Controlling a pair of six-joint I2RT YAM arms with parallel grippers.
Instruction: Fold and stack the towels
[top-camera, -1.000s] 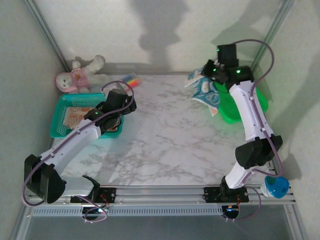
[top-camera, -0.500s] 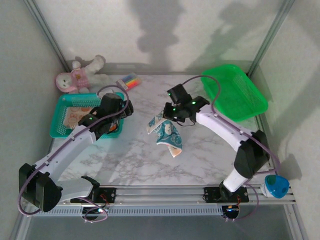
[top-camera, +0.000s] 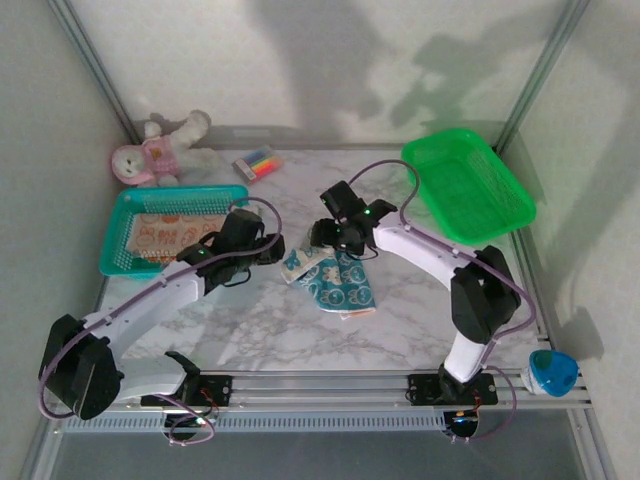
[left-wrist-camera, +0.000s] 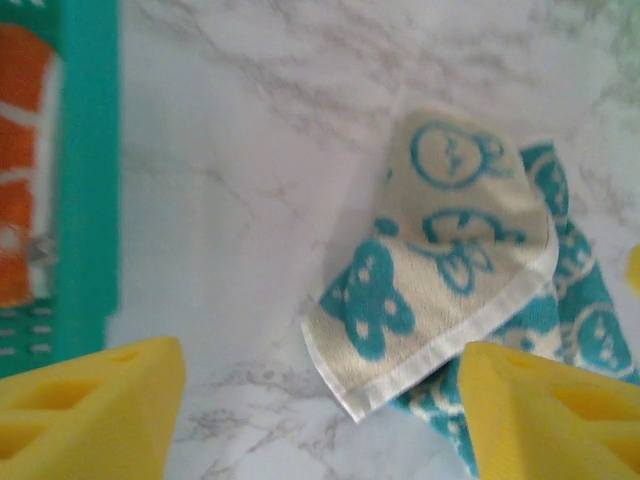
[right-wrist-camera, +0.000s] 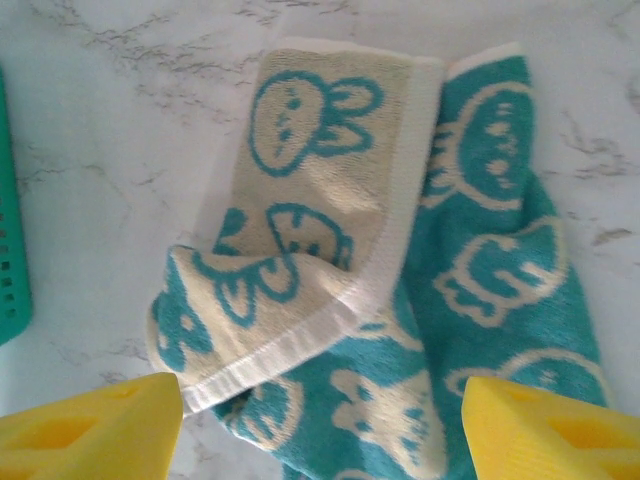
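A white towel with blue cartoon prints (top-camera: 330, 282) lies crumpled on the marble table (top-camera: 300, 190), partly folded over itself. My right gripper (top-camera: 338, 243) hovers over its far edge. In the right wrist view the towel (right-wrist-camera: 400, 250) lies flat below the open right gripper (right-wrist-camera: 320, 430), touching neither finger. My left gripper (top-camera: 272, 248) is just left of the towel. In the left wrist view this gripper (left-wrist-camera: 320, 420) is open over bare marble, with a towel corner (left-wrist-camera: 440, 260) between the yellow fingertips (left-wrist-camera: 95, 410). Orange and peach towels (top-camera: 170, 232) lie in the teal basket (top-camera: 118, 262).
A green basket (top-camera: 468, 185) stands at the back right. A pink-and-white plush toy (top-camera: 155, 150) and a pack of coloured markers (top-camera: 258, 160) lie at the back left. A blue object (top-camera: 550, 372) sits by the right arm's base. The teal basket's rim (left-wrist-camera: 85, 180) is close to my left gripper.
The right arm carried the blue-print towel from the green basket to the table's middle and opened, leaving it there. The left gripper moved right, from over the teal basket toward the towel.
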